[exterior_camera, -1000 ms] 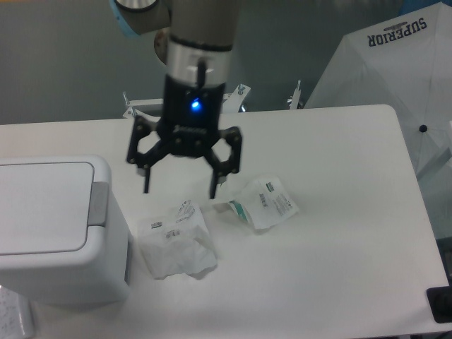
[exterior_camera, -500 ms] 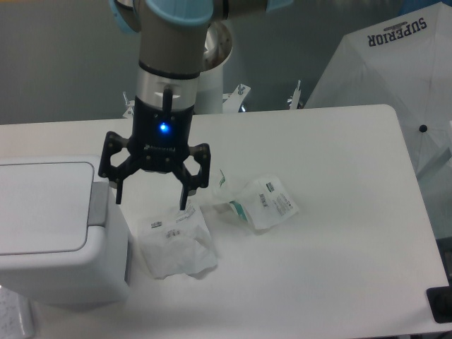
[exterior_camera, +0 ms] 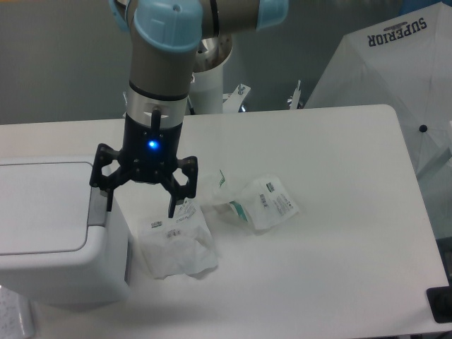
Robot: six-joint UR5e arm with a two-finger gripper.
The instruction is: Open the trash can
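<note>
The trash can (exterior_camera: 56, 233) is a boxy white bin at the table's left edge, its flat lid (exterior_camera: 42, 206) down. A grey push-button tab (exterior_camera: 97, 205) runs along the lid's right side. My gripper (exterior_camera: 140, 209) hangs open just to the right of the bin, pointing down. Its left finger (exterior_camera: 109, 201) is right at the grey tab; whether it touches is unclear. Its right finger (exterior_camera: 171, 207) hovers over a clear plastic bag. Nothing is between the fingers.
Two clear plastic bags with labels lie on the white table (exterior_camera: 332, 233): one (exterior_camera: 176, 241) beside the bin, another (exterior_camera: 263, 203) further right. A white umbrella-like cover (exterior_camera: 395, 78) stands at the far right. A dark object (exterior_camera: 441, 304) sits at the table's right front corner.
The arm has moved left, carrying the open gripper from above the bags toward the bin's right edge. The lid stays down and the bags have not shifted.
</note>
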